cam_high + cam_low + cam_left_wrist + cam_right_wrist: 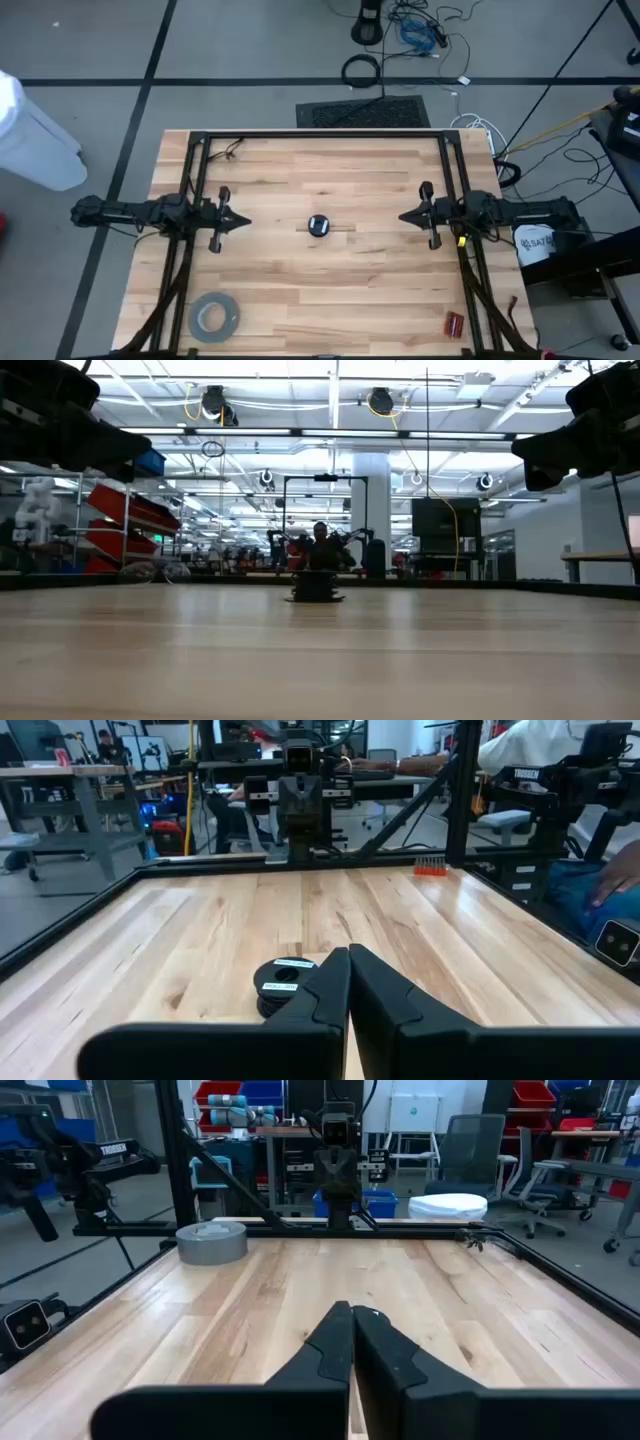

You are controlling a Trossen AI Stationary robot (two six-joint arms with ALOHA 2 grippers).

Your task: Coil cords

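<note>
Left gripper and right gripper closed, empty, flanking frame centre in the high view. Cord spool at table centre, between them. Probably light, hard-rimmed, wire thin and snaggy; best pinched across the disc's sides

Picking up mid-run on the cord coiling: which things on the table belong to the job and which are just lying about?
For the job:
- black disc, table centre
- left gripper and right gripper, both shut, either side of it

Lying about:
- grey tape roll, near left corner
- small red item, near right corner
</note>
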